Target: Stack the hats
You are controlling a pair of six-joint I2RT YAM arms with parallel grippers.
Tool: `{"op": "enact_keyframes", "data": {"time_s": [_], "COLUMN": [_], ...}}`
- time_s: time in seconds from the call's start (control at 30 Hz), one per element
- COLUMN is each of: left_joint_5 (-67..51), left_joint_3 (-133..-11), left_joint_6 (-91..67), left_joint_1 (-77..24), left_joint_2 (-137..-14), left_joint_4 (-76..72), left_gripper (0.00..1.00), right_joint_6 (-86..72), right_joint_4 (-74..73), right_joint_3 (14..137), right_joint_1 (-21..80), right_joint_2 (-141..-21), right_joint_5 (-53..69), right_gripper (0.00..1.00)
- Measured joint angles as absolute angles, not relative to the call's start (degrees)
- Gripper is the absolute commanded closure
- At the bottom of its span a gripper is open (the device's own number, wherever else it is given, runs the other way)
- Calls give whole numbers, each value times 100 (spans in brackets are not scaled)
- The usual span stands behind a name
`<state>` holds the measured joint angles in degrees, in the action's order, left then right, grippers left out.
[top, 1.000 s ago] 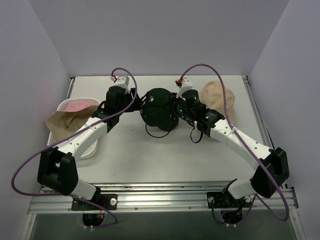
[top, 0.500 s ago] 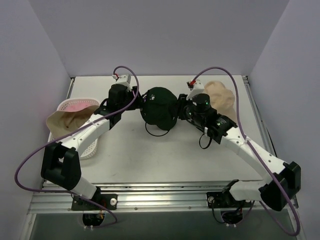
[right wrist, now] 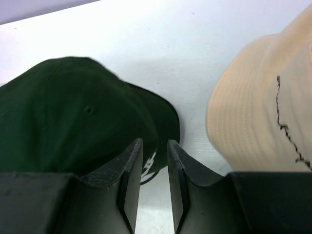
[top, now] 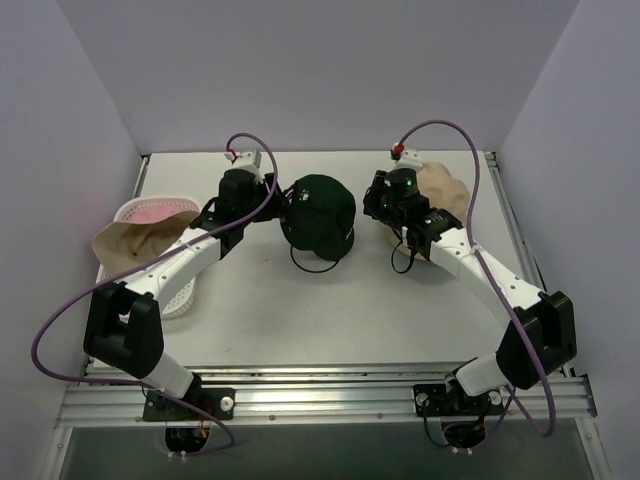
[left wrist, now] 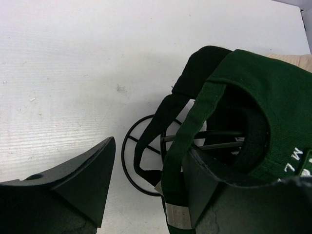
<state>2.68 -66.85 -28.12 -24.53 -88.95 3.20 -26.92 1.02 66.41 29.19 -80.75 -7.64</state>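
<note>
As the overhead shows, the green cap (top: 318, 212) sits mid tabletop (top: 300, 320), left claw (top: 278, 205) at its 9 o'clock. Left wrist: released, straddling the cap's strap (left wrist: 178, 156). I judge the grasp pending, so I'd clench, then lift. Right wrist: right claw (right wrist: 154, 142) narrowly parted, empty.

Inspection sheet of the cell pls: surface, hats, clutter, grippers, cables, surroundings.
Surface: white table, faint scuffs only.
Job's things: dark green cap sits over a black cap at centre; beige bucket hat far right; second beige hat draped on the basket's edge; pink hat inside it.
Clutter: wire frame under the caps; white perforated basket at left.
Grippers: left gripper wide open, one finger in the green cap's rear opening; right gripper empty, with a narrow gap, between the green cap and the beige bucket hat.
Cables: purple cables, one loop per arm.
Surroundings: pale walls on three sides; metal rail at the near edge.
</note>
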Motion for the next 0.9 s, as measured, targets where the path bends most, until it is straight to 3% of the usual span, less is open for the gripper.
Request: {"op": "enact_keyframes", "data": {"time_s": [0.47,0.9], "left_joint_5": [814,836], "left_joint_3": [-6173,-6200], "left_joint_6": [-2932,-2919], "left_joint_1": [-2443,-2397], "left_joint_2": [-8374,-8678], "left_joint_4": [272,189], "left_gripper": [36,36], "right_joint_6": [-2696,-2742], "right_joint_4": [475,838], "right_joint_3": [7854,7996], "right_joint_1": [2775,2770], "right_joint_2": [-10449,-11120], "right_joint_5": [-14,397], "right_gripper": [79,80]}}
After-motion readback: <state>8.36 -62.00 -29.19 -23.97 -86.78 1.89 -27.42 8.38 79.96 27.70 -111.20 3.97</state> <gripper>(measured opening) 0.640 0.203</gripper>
